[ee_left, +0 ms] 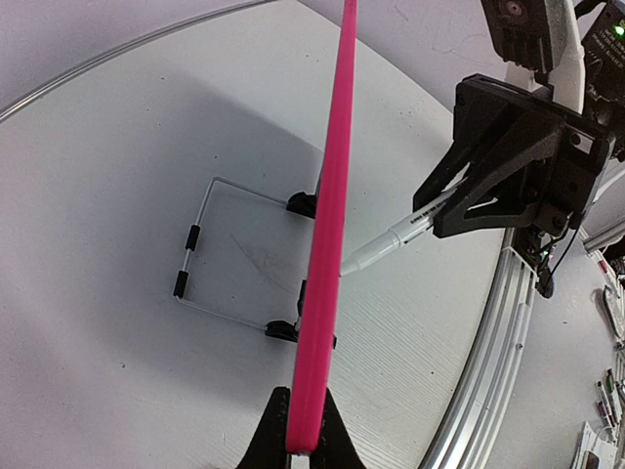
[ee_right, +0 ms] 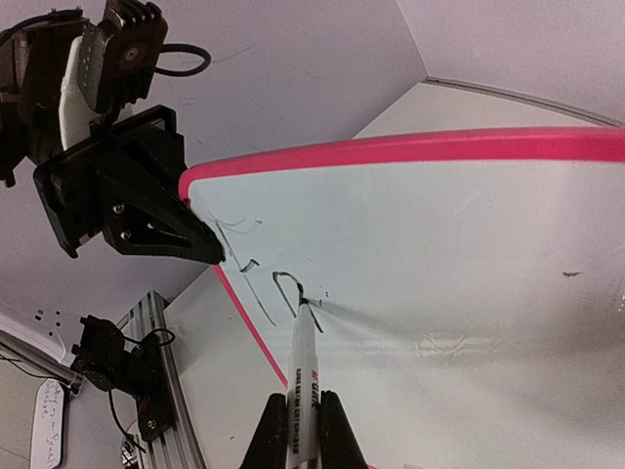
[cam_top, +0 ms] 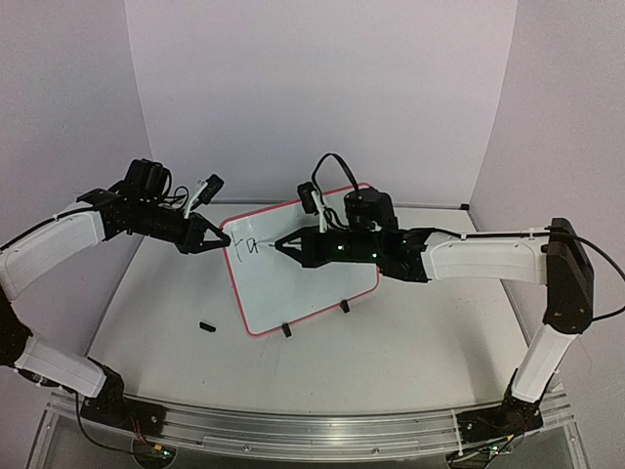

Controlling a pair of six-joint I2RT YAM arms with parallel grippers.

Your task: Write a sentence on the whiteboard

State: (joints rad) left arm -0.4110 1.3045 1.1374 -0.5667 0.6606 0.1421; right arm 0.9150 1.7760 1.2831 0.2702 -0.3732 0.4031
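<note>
The whiteboard (cam_top: 293, 283), white with a pink-red frame, stands tilted on two black clip feet (cam_top: 286, 330). My left gripper (cam_top: 224, 239) is shut on its upper left edge; the left wrist view shows the pink edge (ee_left: 327, 244) running up from between my fingers (ee_left: 304, 391). My right gripper (cam_top: 281, 244) is shut on a white marker (ee_right: 305, 376). The marker's tip touches the board face (ee_right: 449, 254) beside a few black strokes (ee_right: 256, 278). The same strokes (cam_top: 244, 244) sit near the board's left edge.
A small black cap (cam_top: 207, 325) lies on the table left of the board. A wire stand (ee_left: 210, 254) props the board from behind. Purple walls close in the table at the back and sides, and an aluminium rail (cam_top: 312, 430) runs along the near edge.
</note>
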